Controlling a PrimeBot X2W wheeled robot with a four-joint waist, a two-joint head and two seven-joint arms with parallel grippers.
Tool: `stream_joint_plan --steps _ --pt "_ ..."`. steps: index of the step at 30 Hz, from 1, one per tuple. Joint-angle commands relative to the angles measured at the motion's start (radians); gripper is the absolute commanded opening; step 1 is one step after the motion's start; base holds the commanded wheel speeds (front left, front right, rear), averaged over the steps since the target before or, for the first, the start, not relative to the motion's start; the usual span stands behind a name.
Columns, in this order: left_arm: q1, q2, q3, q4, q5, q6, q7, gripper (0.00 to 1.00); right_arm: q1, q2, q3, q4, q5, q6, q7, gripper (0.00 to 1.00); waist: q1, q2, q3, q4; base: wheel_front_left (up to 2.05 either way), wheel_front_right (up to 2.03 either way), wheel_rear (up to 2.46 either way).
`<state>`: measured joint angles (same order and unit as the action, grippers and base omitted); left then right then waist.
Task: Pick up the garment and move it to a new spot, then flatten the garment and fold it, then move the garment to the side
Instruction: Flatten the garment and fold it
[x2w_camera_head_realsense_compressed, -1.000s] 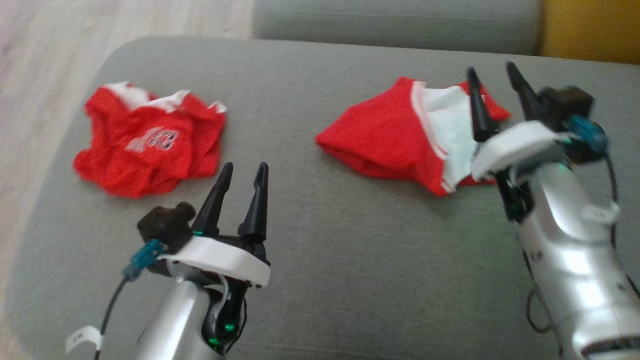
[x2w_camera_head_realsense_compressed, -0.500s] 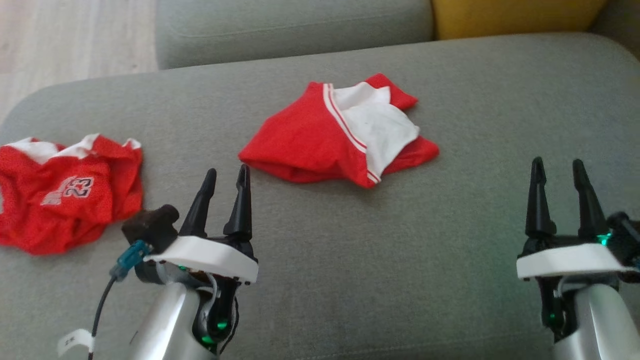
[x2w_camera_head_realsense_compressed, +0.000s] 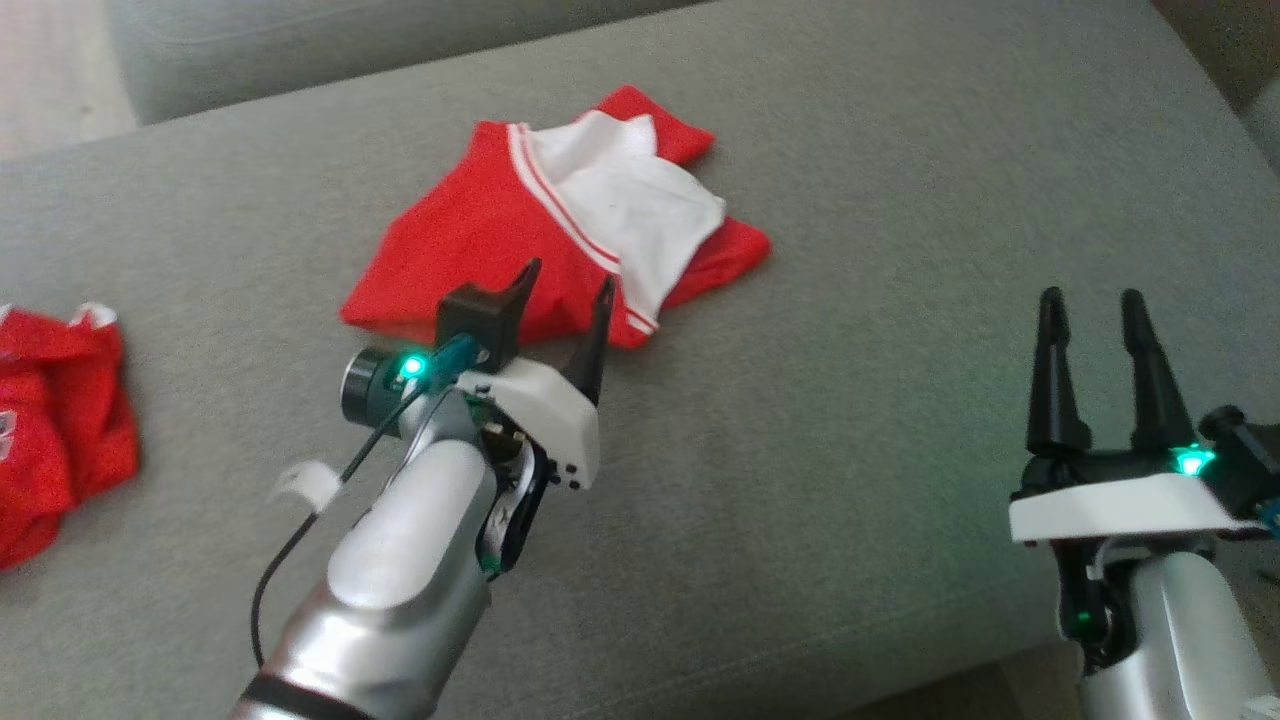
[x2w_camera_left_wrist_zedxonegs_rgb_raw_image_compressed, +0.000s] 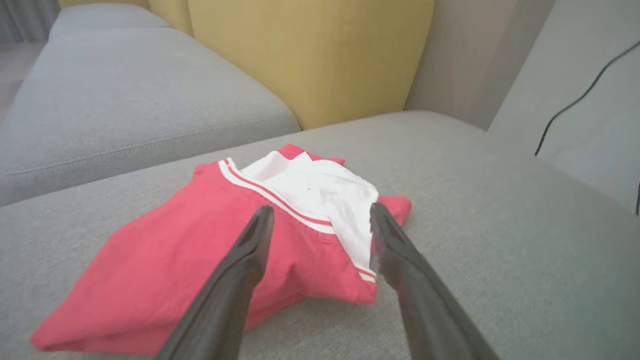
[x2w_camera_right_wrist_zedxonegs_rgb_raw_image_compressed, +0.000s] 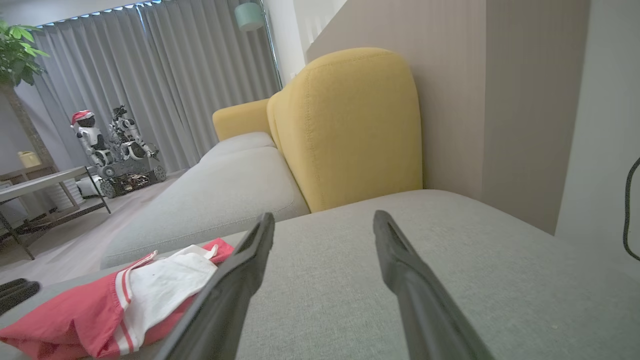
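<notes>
Garment (x2w_camera_head_realsense_compressed: 470, 230) in red and white lies in a bunch on the grey sofa seat (x2w_camera_head_realsense_compressed: 850, 420), at about 11 o'clock from the middle of the head view. A white part is turned out on top, with thin stripes along its edge. It is not flat, so the pick-up step looks not yet done.

At the garment's 6 o'clock edge sits the left gripper (x2w_camera_head_realsense_compressed: 567, 278). Its 2 dark fingers are spread wide with nothing between them. In the left wrist view they point at the striped corner, 1 finger on each side of it. That looks like the way to get cloth between the fingers before they close. Whether the tips touch the cloth cannot be told.

Over bare seat at about 4 o'clock is the right gripper (x2w_camera_head_realsense_compressed: 1090, 297), well apart from the garment. Its 2 fingers are spread wide too and hold nothing. It seems to be waiting for its turn, maybe to help pull the cloth flat.

At 9 o'clock, by the picture's edge, lies 1 other red garment (x2w_camera_head_realsense_compressed: 50, 440), crumpled up. It is far off to the side, so it is likely not the one being worked on.

So there are 2 red garments, 2 grippers and 4 fingers. Behind the seat, at 12 o'clock in the left wrist view, stands a yellow cushion (x2w_camera_left_wrist_zedxonegs_rgb_raw_image_compressed: 310, 55).
</notes>
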<state>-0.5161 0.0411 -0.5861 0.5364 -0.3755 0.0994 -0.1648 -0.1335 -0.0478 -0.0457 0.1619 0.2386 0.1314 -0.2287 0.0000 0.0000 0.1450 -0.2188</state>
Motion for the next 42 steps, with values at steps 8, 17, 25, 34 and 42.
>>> stream_joint_plan --steps 8,17,25,34,42 --pt "-0.186 0.009 -0.076 0.193 0.01 0.108 0.082 1.0 -0.081 -0.003 0.08 0.009 0.046 -0.001 -0.021 1.0 0.0 0.0 0.073 -0.131 0.0 0.0 0.0" --pt "-0.267 0.009 -0.096 0.392 0.023 0.156 0.05 1.0 -0.101 -0.002 0.113 0.044 0.062 -0.001 -0.031 1.0 0.0 0.0 0.085 -0.172 0.0 0.0 0.0" --pt "-0.297 0.009 -0.087 0.427 -0.024 0.139 -0.02 0.0 -0.098 -0.002 0.096 0.053 0.068 -0.001 -0.033 1.0 0.0 0.0 0.074 -0.151 0.0 0.0 0.0" --pt "-0.32 0.009 -0.1 0.225 -0.117 0.068 -0.094 0.0 -0.11 -0.002 0.106 0.086 0.071 -0.001 -0.033 1.0 0.0 0.0 0.023 -0.153 0.0 0.0 0.0" --pt "-0.31 0.009 -0.007 -0.312 -0.268 0.015 -0.097 0.0 -0.121 -0.002 0.089 0.128 0.085 -0.001 -0.033 1.0 0.0 0.0 -0.022 -0.17 0.0 0.0 0.0"
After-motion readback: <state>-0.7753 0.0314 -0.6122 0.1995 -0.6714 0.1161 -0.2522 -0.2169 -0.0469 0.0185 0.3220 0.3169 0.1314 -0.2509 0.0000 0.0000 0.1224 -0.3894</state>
